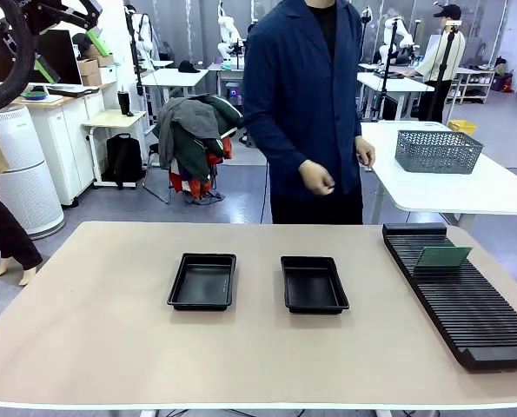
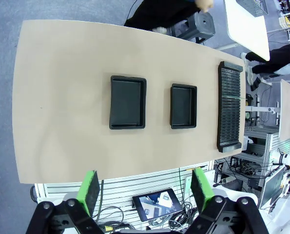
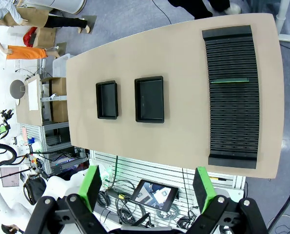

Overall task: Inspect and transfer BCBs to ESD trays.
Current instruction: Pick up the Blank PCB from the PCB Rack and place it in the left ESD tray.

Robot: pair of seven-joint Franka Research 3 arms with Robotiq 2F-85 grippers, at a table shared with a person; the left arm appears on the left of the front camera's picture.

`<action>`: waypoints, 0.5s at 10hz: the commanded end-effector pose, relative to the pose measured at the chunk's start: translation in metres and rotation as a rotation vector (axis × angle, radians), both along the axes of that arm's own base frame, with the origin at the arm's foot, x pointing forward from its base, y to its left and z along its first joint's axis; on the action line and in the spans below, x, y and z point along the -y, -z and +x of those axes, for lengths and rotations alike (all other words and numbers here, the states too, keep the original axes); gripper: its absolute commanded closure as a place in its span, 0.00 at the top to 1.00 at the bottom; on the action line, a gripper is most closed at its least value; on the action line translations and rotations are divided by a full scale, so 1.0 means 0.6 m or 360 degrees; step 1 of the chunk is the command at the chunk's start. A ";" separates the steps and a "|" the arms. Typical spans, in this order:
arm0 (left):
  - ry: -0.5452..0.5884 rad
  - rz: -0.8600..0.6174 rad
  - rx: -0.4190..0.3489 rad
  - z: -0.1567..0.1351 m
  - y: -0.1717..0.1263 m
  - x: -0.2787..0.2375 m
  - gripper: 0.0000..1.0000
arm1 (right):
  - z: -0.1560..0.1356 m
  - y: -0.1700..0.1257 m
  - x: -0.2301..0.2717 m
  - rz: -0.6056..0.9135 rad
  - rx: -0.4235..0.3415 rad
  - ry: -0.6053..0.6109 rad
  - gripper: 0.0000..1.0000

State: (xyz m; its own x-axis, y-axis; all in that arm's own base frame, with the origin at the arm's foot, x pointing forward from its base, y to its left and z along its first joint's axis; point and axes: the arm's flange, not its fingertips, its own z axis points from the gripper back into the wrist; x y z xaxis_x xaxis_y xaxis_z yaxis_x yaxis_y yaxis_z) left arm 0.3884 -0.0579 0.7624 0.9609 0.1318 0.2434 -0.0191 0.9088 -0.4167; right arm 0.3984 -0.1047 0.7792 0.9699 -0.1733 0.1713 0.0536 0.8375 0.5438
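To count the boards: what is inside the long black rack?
One green BCB stands in a slot of the rack, toward its far end. Its lower edge is hidden in the slot.

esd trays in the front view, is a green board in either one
No: the left tray and the right tray have bare black floors; a green BCB stands in the slotted rack.

A robotics lab is showing: white worktables standing at twelve o'clock, a monitor sitting at ten, a wire basket at two.
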 end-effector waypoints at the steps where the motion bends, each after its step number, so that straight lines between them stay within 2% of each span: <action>1: -0.0005 -0.0006 0.0004 -0.001 -0.001 -0.001 1.00 | 0.000 0.000 0.000 0.0000 0.0000 0.0000 1.00; 2: -0.0005 -0.0006 0.0004 -0.001 -0.001 -0.001 1.00 | 0.016 0.026 -0.002 -0.0187 0.0081 -0.0150 1.00; 5: -0.0005 -0.0006 0.0004 -0.001 -0.001 -0.001 1.00 | 0.093 0.144 0.006 -0.0468 0.0139 -0.0510 1.00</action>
